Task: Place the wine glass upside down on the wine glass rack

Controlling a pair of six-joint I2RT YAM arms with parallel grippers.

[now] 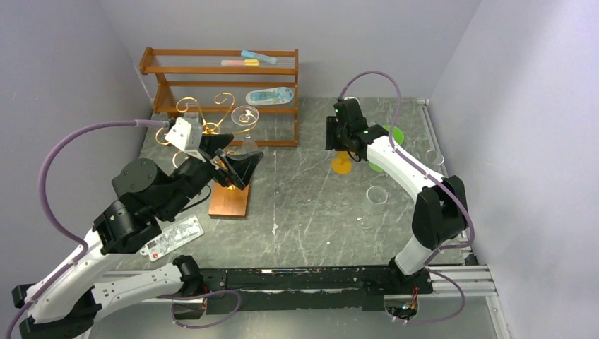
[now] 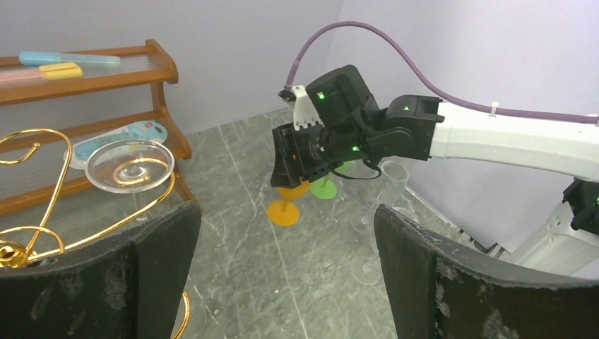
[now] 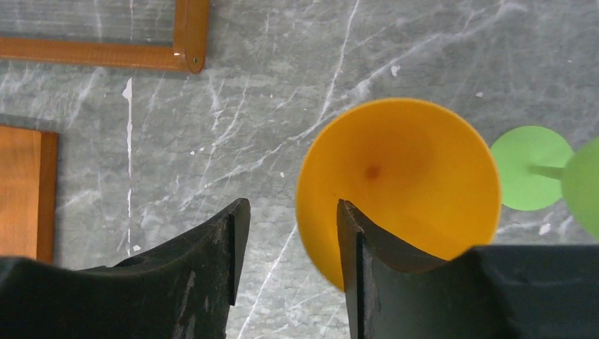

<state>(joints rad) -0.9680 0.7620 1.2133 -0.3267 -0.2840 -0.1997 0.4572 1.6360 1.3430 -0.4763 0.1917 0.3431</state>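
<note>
When viewed from above, shows the left arm (image 1: 141, 191) folded up from the near left corner and reaching toward the wine glass rack (image 1: 229, 201), with the left gripper (image 1: 240, 157) just beside the gold scrolls, fingers spread wide and holding nothing. Shows a clear wine glass (image 1: 245, 116) hung bowl-down on those scrolls just behind that gripper, in front of the wooden shelf unit (image 1: 219, 70). Shows the right arm (image 1: 402, 162) stretched from the near right corner to mid-table. Has the right gripper (image 1: 340, 150) pointing down onto the orange wine glass (image 1: 342, 165), upright on the grey marbled table (image 1: 304, 212) and well apart from the rack.

Through the left wrist camera, gives the left gripper (image 2: 286, 219) as two black fingers far apart with only table between them. Puts the wine glass rack (image 2: 8, 253) and the upturned foot of the clear wine glass (image 2: 129, 164) to the left of the fingers. Sets the right gripper (image 2: 289, 180) on top of the orange wine glass (image 2: 284, 212) beyond.

Through the right wrist camera, looks down into the orange wine glass (image 3: 417, 169). Finds the right gripper (image 3: 291, 208) partly open, one finger inside the bowl, the other outside, the rim between them and a strip of table showing between outer finger and rim. Cannot tell whether the inner finger touches the wall. Places a green wine glass (image 3: 531, 168) just to the right and the base of the wine glass rack (image 3: 21, 191) at the far left.
</note>
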